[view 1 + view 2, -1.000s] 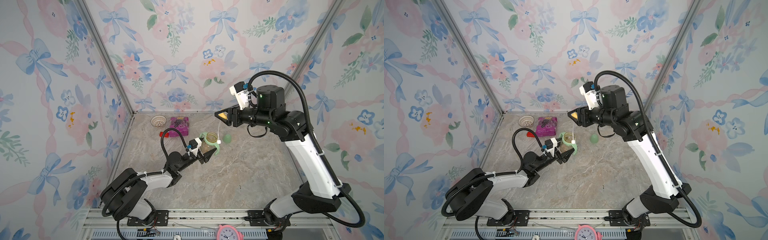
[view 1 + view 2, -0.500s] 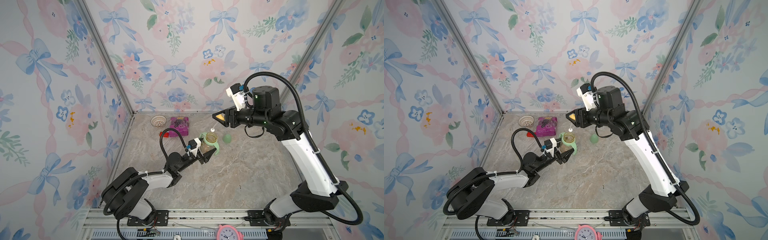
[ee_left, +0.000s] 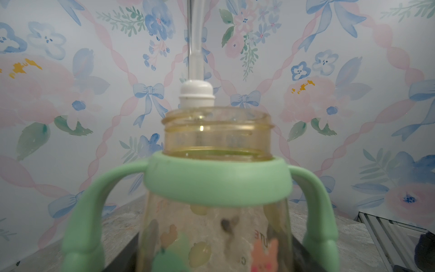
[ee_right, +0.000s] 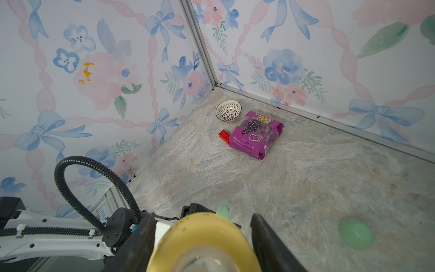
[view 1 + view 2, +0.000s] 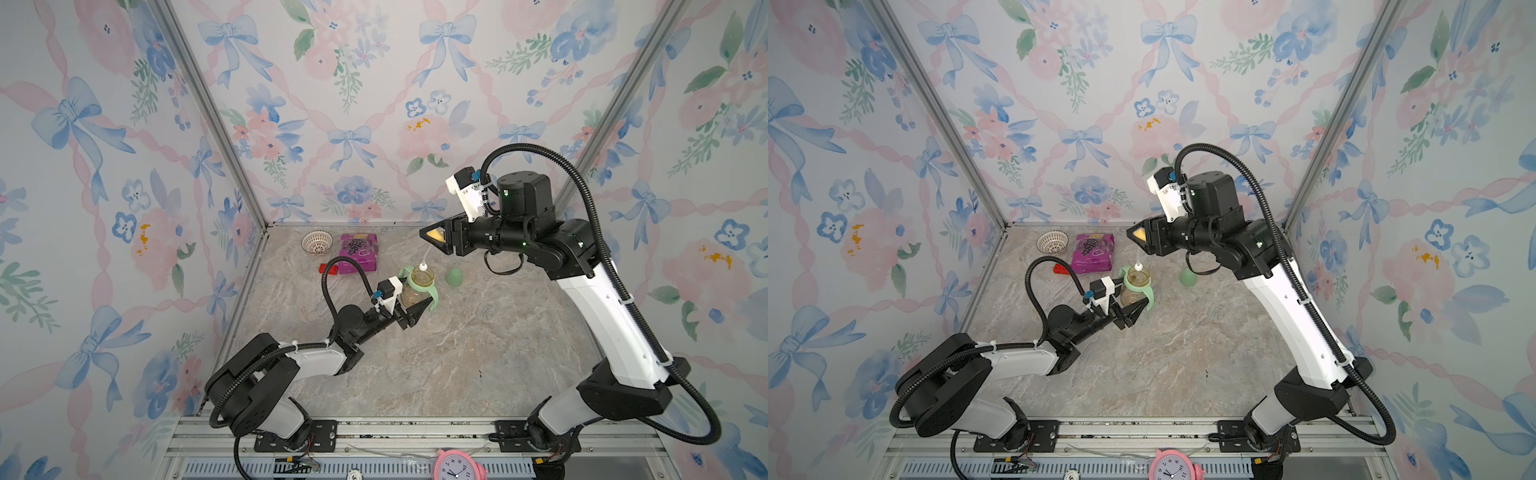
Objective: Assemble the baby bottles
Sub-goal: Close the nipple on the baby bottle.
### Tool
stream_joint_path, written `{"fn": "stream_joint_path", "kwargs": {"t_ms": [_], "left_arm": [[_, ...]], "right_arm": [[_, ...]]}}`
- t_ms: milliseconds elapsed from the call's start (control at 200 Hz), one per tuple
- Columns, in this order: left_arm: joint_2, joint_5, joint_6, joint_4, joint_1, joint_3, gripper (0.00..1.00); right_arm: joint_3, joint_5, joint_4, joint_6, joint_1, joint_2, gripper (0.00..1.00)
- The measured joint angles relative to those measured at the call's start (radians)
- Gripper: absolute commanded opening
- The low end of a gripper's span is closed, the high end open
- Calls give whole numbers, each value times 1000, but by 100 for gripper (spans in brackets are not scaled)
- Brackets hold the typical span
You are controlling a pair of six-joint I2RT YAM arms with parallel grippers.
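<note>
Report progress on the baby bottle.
Done: mint-green handled collar sits on the clear amber bottle, held by the left gripper. In hand: right gripper holds the yellow ring, its straw's white tip at the bottle mouth. Left: seat it, then the loose mint-green dome cap.

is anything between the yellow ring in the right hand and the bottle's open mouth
Nothing foreign. Only the yellow ring's own straw hangs between them, its white tip at the bottle's rim. The green cap lies aside on the table.
</note>
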Motion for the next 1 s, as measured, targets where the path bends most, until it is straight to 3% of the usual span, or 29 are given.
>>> {"fn": "stream_joint_path", "kwargs": {"t_ms": [475, 1000], "left_arm": [[0, -3, 0, 0, 8, -2, 32], [0, 19, -11, 10, 29, -7, 24]], "right_arm": [[-138, -10, 2, -5, 14, -5, 44], [-261, 93, -31, -126, 84, -7, 46]]}}
